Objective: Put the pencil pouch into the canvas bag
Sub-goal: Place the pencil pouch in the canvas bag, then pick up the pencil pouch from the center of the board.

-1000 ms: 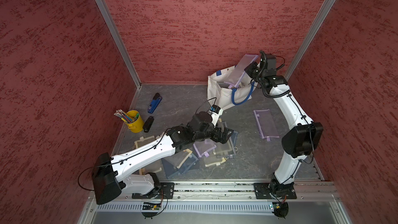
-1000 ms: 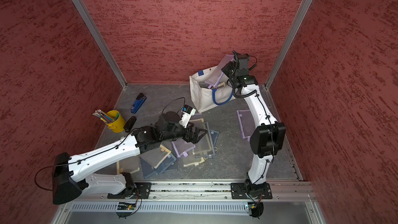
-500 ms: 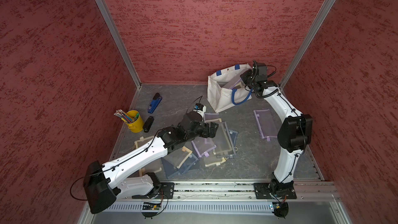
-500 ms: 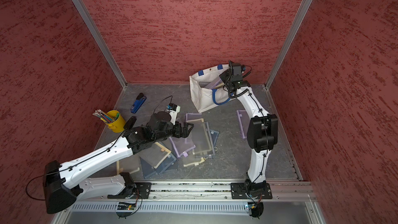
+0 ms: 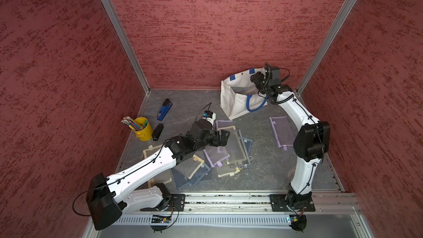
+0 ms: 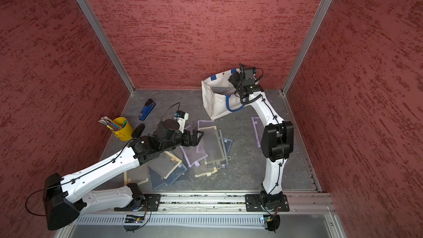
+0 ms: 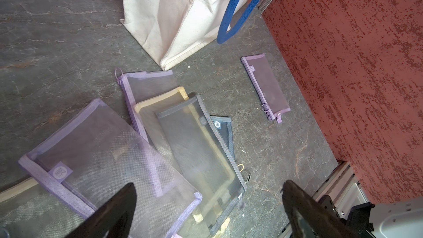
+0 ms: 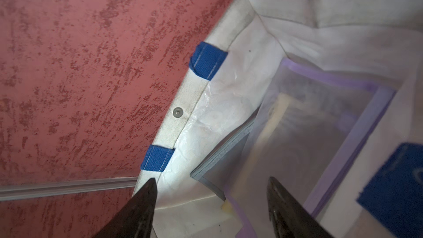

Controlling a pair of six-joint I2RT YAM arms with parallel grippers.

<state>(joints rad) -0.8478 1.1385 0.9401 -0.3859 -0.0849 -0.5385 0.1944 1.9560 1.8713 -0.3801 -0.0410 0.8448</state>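
The purple mesh pencil pouch (image 8: 320, 120) lies inside the canvas bag (image 8: 231, 81), below the rim and free of any grip. Beside it sits a grey-edged pouch (image 8: 219, 170); a cream-trimmed one shows through the mesh. The right gripper (image 8: 210, 179) hangs over the bag's mouth, jaws apart and empty, so the drop is judged complete. The left gripper (image 7: 208, 183), jaws wide and empty, hovers over the heap of pouches (image 7: 194, 145) on the floor, apparently placed for another pick.
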